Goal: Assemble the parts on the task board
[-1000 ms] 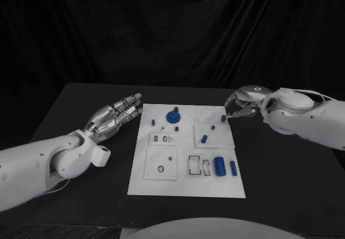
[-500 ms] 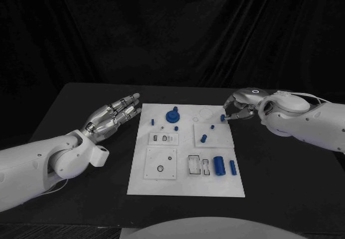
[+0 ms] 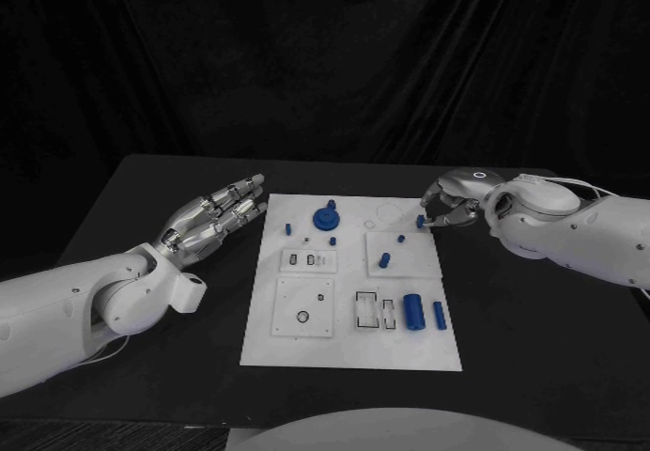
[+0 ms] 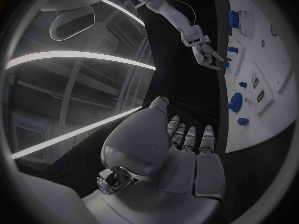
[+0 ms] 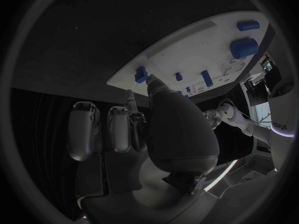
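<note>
A: Right hand [image 3: 447,209]?
B: My fingertips are at a small blue part [image 3: 422,223] on the task board's [image 3: 349,349] far right edge; grip unclear.
A: Left hand [image 3: 214,218]?
B: Fingers straight, empty, beside the board.

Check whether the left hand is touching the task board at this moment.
Apart. In the head view the left hand lies beside the task board with a strip of black table showing between its fingers and the board's edge.
</note>
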Controlling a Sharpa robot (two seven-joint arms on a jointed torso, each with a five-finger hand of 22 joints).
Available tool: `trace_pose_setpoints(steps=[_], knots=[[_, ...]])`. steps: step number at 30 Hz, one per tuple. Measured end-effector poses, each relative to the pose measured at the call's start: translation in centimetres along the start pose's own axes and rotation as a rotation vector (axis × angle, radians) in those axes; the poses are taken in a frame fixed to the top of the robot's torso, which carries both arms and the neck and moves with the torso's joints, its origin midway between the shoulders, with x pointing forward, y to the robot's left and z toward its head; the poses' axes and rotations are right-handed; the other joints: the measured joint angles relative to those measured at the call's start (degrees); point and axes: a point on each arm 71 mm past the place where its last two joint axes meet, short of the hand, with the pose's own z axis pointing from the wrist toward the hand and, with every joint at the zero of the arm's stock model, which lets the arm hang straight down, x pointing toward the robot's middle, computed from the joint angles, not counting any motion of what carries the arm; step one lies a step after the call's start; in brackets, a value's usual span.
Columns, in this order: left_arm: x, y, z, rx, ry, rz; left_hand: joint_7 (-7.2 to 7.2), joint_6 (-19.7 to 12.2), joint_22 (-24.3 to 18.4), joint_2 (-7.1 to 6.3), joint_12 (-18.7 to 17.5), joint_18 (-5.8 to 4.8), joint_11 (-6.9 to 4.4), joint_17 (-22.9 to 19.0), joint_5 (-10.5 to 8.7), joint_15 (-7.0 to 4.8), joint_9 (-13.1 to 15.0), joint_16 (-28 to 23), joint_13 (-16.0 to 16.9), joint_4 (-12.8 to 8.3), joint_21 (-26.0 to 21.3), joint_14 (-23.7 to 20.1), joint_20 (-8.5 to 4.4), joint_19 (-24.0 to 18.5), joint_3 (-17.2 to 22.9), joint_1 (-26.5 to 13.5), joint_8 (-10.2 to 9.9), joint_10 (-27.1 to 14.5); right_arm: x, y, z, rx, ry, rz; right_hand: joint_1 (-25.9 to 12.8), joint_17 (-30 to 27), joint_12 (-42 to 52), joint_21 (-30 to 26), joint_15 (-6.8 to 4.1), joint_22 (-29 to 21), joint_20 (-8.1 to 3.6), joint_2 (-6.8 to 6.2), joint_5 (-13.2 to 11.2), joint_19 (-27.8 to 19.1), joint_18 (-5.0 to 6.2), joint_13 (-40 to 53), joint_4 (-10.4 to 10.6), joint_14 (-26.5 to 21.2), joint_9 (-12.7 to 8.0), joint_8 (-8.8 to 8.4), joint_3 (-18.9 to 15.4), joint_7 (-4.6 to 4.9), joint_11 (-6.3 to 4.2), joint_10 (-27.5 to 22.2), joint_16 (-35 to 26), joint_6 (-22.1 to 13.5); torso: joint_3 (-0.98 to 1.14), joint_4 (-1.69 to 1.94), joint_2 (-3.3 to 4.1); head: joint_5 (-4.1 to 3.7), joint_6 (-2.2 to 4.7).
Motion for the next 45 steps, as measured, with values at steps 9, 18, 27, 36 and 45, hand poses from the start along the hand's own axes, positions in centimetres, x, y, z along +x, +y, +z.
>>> trace_pose_setpoints(steps=[9, 18, 27, 36, 45], knots=[[0.0, 0.0, 0.0, -0.001, 0.003, -0.002, 0.0, 0.0, 0.0, 0.0, 0.0, 0.0, 0.0, 0.0, 0.0, 0.0, 0.0, 0.0, 0.0, 0.0, 0.0, 0.0, 0.0, 0.0, 0.0, 0.0, 0.0, 0.0, 0.5, 0.2, 0.1, -0.009, 0.007, 0.001, 1.4, 0.0, 0.0, -0.3, 0.0, 0.0, 0.0, -0.07, 2.7, 0.0, 0.0, 0.0, -0.2, 0.0, 0.7, 0.5, 0.2, -0.1, 0.0, 0.0, 0.0, 0.7, 0.0, 0.03, 0.03, -0.05, -0.09], [0.0, 0.0, 0.0, -0.003, 0.005, -0.003, 0.0, 0.0, 0.0, 0.0, 0.0, 0.0, 0.0, 0.0, 0.0, 0.0, 0.0, 0.0, 0.0, 0.0, 0.0, 0.0, 0.0, 0.0, 0.0, 0.0, 0.0, 0.0, 0.9, 0.4, 0.2, -0.02, 0.01, 0.002, 1.4, 0.0, 0.0, -0.3, 0.0, 0.0, 0.0, -0.07, 2.7, 0.0, 0.0, 0.0, -0.2, 0.0, 0.8, 0.5, 0.2, -0.1, 0.0, 0.0, -0.2, 0.7, 0.0, 0.03, 0.04, 0.03, -0.18], [0.0, 0.1, 0.0, -0.007, 0.006, -0.005, 0.0, 0.0, 0.0, 0.0, 0.0, 0.0, 0.0, 0.0, 0.0, 0.0, 0.0, 0.0, 0.0, 0.0, 0.0, 0.0, 0.0, 0.0, 0.0, 0.0, 0.0, 0.0, 1.0, 0.6, 0.4, -0.023, 0.008, 0.002, 2.1, 0.0, 0.0, -0.7, 0.0, 0.0, 0.0, 0.0, 3.4, 0.0, 0.0, 0.0, -0.2, 0.0, 1.4, 0.5, 0.2, -0.31, -0.01, 0.0, -0.5, 0.5, 0.0, 0.03, 0.05, -0.08, -0.29], [0.0, 0.1, 0.0, -0.011, 0.01, -0.008, 0.0, 0.0, 0.0, 0.0, 0.0, 0.0, 0.0, 0.0, 0.0, 0.0, 0.0, 0.0, 0.0, 0.0, 0.0, 0.0, 0.0, 0.0, 0.0, 0.0, 0.0, 0.0, 1.2, 0.7, 0.6, -0.023, 0.004, 0.002, 2.7, 0.0, 0.0, -0.9, 0.0, 0.0, 0.0, 0.6, 5.4, 0.0, 0.0, 0.0, -0.3, 0.0, 3.1, 1.35, 0.3, -0.5, -0.01, 0.0, -0.6, 1.1, 0.0, 0.03, 0.04, -0.04, -0.38], [0.0, 0.1, 0.0, -0.016, 0.013, -0.01, 0.0, 0.0, 0.0, 0.23, 0.0, 0.0, 0.0, 0.0, 0.0, 0.0, 0.0, 0.0, 0.0, -0.2, 0.0, 0.0, 0.0, 0.0, 0.2, 0.2, 0.0, 0.0, 1.3, 0.7, 0.7, -0.021, -0.002, 0.002, 2.7, 0.0, 0.0, -1.3, -0.01, 0.0, 0.0, 0.6, 6.3, 0.0, 0.0, 0.0, -0.3, 0.0, 3.7, 1.58, 0.3, -0.5, -0.01, 0.0, -0.9, 1.1, -0.01, 0.03, 0.04, 0.01, -0.51]])
